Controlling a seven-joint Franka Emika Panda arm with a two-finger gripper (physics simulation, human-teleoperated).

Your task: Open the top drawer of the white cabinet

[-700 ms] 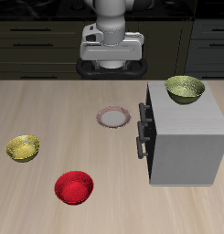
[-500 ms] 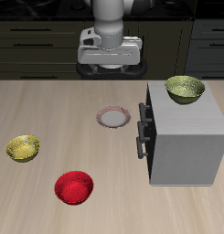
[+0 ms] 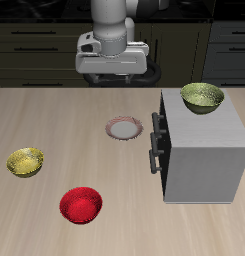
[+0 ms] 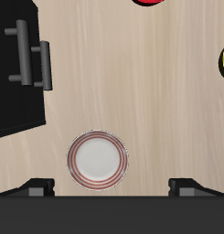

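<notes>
The white cabinet (image 3: 202, 150) stands on the table near one side, with an olive bowl (image 3: 202, 96) on its top. Its drawer face with dark bar handles (image 3: 154, 140) is turned toward the middle of the table. The top drawer (image 3: 162, 118) sits flush in the cabinet, shut. My gripper (image 3: 116, 78) hangs high above the table's back edge, well apart from the cabinet, with its jaws wide apart and empty. In the wrist view the gripper (image 4: 112, 187) looks down on the cabinet (image 4: 13, 87) and its handles (image 4: 36, 59).
A pink-rimmed plate (image 3: 124, 128) lies beside the cabinet's drawer face, below my gripper (image 4: 97, 158). A yellow bowl (image 3: 25, 161) and a red bowl (image 3: 81, 205) sit nearer the table's front edge. Dark kitchen cupboards (image 3: 34, 45) run behind the table.
My gripper has shifted a little sideways, away from the cabinet's side, and slightly up. Nothing on the table has moved.
</notes>
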